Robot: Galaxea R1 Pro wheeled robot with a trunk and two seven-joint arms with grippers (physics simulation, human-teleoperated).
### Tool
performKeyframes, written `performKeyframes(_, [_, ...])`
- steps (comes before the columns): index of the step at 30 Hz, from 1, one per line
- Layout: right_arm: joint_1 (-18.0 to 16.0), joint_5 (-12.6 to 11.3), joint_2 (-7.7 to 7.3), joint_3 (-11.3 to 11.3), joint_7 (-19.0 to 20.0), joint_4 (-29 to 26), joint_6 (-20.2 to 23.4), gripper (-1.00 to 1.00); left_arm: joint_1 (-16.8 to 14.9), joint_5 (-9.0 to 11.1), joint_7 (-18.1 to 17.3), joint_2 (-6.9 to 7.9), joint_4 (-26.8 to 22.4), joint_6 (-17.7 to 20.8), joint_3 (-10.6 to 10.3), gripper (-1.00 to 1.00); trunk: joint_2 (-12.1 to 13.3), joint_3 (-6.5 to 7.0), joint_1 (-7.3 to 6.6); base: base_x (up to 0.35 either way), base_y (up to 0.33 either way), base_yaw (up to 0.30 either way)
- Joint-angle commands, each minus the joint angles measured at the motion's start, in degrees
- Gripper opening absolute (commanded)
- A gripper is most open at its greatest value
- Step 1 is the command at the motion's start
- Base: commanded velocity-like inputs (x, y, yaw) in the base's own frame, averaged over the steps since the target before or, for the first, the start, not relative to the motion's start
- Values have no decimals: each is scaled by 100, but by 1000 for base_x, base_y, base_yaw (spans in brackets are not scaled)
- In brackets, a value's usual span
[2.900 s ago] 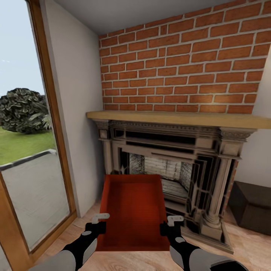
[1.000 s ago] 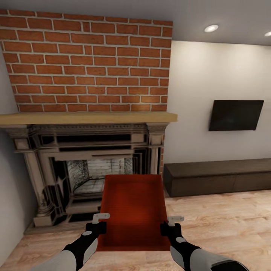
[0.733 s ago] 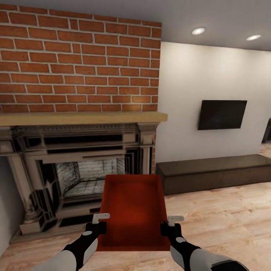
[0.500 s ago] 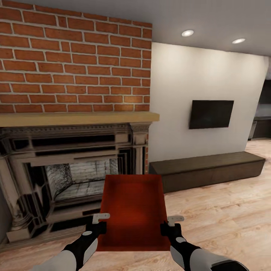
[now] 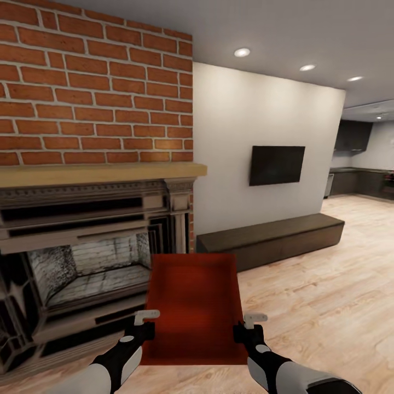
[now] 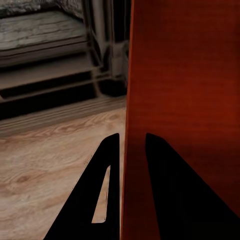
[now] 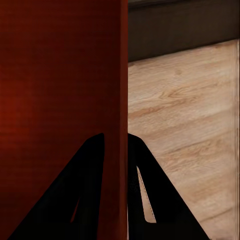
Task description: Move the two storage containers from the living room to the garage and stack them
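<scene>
The left hand (image 5: pixel 143 323) pinches the left wall of the red-orange storage container (image 5: pixel 194 306), and the right hand (image 5: pixel 246 326) pinches its right wall. The container hangs above the wood-plank floor (image 5: pixel 317 306), near the brick fireplace (image 5: pixel 93 230) at left. Far right stands a dark low cabinet (image 5: pixel 273 238) under a wall TV (image 5: pixel 277 164).

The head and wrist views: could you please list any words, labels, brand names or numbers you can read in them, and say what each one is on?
None: no legible text in these pictures.
The storage container, held between the left gripper and the right gripper, has plain red-orange walls, with no label in the wrist views either.
The TV screen is black and blank.
The brick fireplace and long dark cabinet carry no markings.
</scene>
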Motion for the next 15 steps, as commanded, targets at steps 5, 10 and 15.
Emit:
performKeyframes(5, [-10,-183,-7,-41,-30,14,-52,-100,-4,27,96,101,6,-22,64,-100,-6,-8,1,0,0,-282])
performKeyframes(10, [-10,-183,-8,-41,-30,14,-52,-100,-4,27,96,101,6,-22,64,-100,-6,-8,1,0,0,-282])
performKeyframes(15, [-10,-183,-7,-41,-30,14,-52,-100,-8,27,96,101,6,-22,65,-100,-6,-8,1,0,0,-282])
